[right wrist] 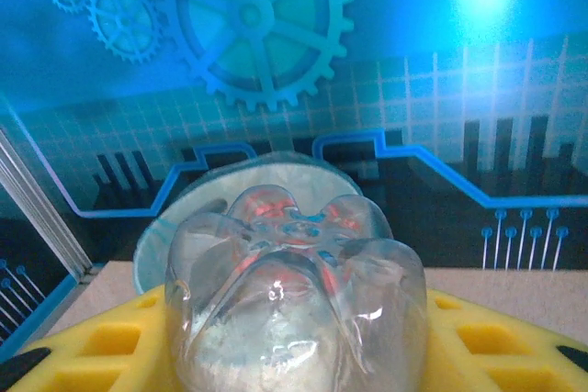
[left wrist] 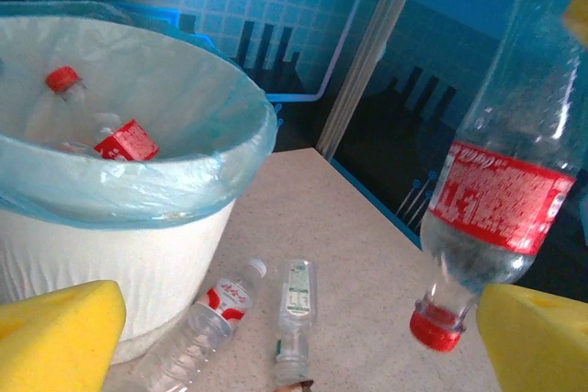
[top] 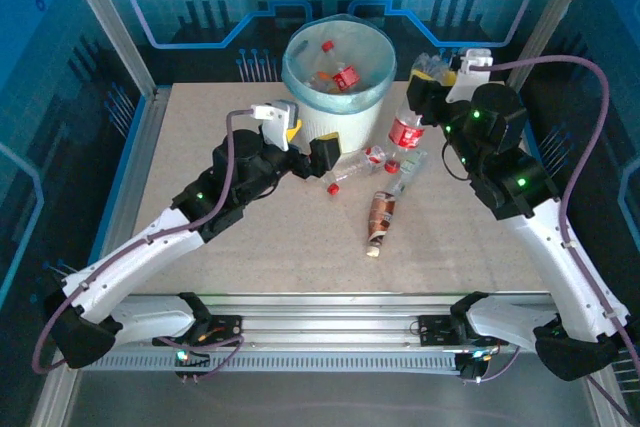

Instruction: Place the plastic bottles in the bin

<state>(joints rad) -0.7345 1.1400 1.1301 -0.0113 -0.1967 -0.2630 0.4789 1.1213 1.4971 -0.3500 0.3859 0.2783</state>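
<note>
The bin [top: 300,119], white and ribbed with a light-blue bag, stands at the back centre and holds several bottles [top: 345,77]. My right gripper [top: 432,82] is shut on a clear red-labelled bottle [top: 407,132], which hangs cap down just right of the bin. In the right wrist view its base [right wrist: 294,291] sits between the yellow pads [right wrist: 101,355]. My left gripper [top: 325,155] is open and empty high in front of the bin, well above a red-and-white-labelled bottle [left wrist: 207,314] and a green-labelled bottle [left wrist: 296,305]. A brown-labelled bottle [top: 380,217] lies further forward.
A blue-lit printed wall and metal frame posts [top: 110,17] enclose the table at the back and sides. The beige tabletop [top: 280,247] lies bare in front of the bottles. The bin's rim [right wrist: 184,208] shows behind the held bottle.
</note>
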